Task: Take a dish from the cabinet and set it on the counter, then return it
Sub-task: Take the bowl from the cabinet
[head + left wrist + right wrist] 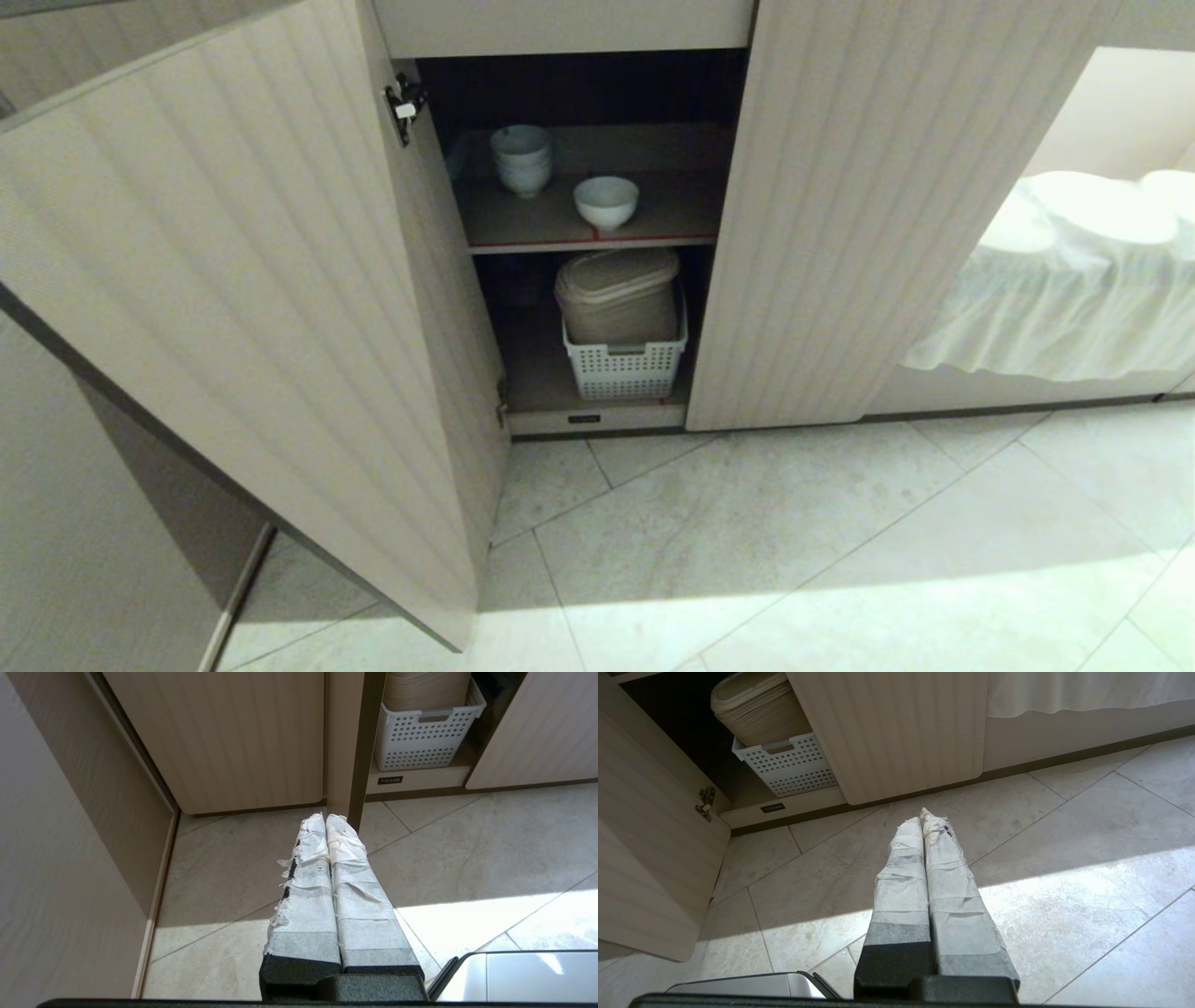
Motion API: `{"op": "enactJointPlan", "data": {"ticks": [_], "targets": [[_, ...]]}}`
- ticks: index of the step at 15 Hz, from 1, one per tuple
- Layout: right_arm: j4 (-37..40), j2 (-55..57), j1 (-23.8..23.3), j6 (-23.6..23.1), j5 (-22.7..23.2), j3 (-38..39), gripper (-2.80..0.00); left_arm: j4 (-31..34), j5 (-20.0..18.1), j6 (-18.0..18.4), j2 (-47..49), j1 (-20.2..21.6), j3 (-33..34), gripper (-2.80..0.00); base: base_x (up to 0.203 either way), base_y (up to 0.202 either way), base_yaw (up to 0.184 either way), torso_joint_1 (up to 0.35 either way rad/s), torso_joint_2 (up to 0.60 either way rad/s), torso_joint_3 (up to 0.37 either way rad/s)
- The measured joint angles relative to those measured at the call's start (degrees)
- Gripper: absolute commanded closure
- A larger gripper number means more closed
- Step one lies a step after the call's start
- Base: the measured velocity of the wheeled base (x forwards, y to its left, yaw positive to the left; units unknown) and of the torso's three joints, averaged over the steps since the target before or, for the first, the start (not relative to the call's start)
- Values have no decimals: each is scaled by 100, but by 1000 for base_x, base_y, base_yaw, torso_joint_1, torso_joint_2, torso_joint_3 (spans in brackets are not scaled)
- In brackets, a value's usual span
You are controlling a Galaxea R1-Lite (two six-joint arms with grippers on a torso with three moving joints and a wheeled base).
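Observation:
The cabinet (pixel 868 205) stands with its left ribbed door (pixel 233 299) swung wide open. On its upper shelf, near the front edge, sits the dish (pixel 606 202), a small white bowl on a narrow foot. Neither arm shows in the head view. My left gripper (pixel 325 817) hangs low over the tiled floor in front of the cabinet, shut, with nothing in it. My right gripper (pixel 922 817) hangs the same way over the floor, shut and empty. The counter is out of view.
A stack of white bowls (pixel 521 159) stands behind and left of the dish. On the bottom shelf a white perforated basket (pixel 624 369) holds a beige lidded container (pixel 618 294). A white cloth (pixel 1074 280) drapes to the right. The open door juts far over the floor.

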Motion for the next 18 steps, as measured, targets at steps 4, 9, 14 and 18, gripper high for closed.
{"op": "enactJointPlan", "data": {"ticks": [4,9,14,18], "targets": [[0,0,0,1,0,1,0,0,0,1,0,2,0,0,0,0,0,0,0,0],[0,0,0,1,0,1,0,0,2,-6,0,2,0,0,0,0,0,0,0,0],[0,0,0,1,0,1,0,0,0,-9,0,5,0,0,0,0,0,0,0,0],[0,0,0,3,0,1,0,0,0,-8,0,4,0,0,0,0,0,0,0,0]]}}
